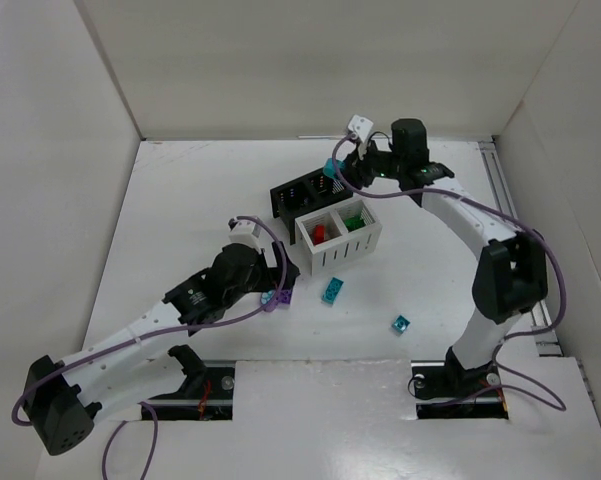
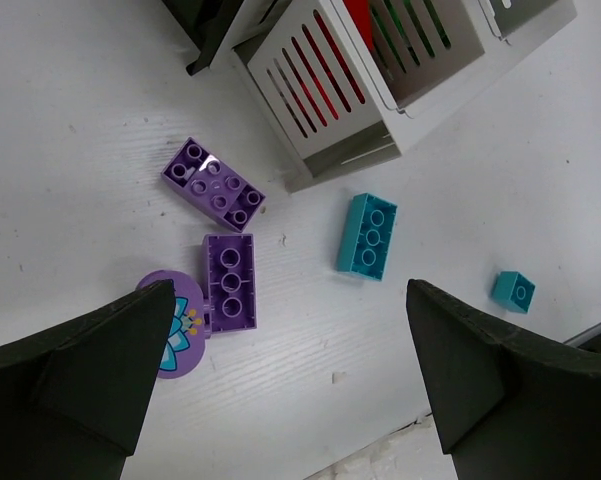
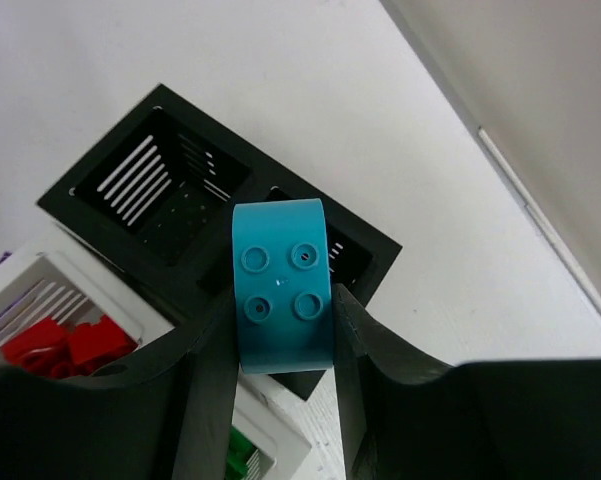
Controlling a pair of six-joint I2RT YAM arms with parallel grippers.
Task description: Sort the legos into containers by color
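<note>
My right gripper [image 3: 282, 330] is shut on a teal rounded brick [image 3: 280, 285] and holds it above the black bin [image 3: 140, 215]; it also shows in the top view [image 1: 331, 167] over the black bin [image 1: 290, 195]. The white bin [image 1: 332, 258] holds red pieces [image 1: 319, 234] and green pieces [image 1: 353, 222]. My left gripper [image 2: 285, 345] is open and empty above the table. Below it lie two purple bricks [image 2: 214, 186] [image 2: 230, 280], a purple oval [image 2: 180, 330], a teal brick [image 2: 368, 236] and a small teal brick [image 2: 514, 291].
White walls enclose the table on three sides. A metal rail [image 1: 510, 200] runs along the right edge. The two bins stand side by side at the table's middle back. Loose teal bricks [image 1: 332, 290] [image 1: 400, 324] lie in front of the white bin.
</note>
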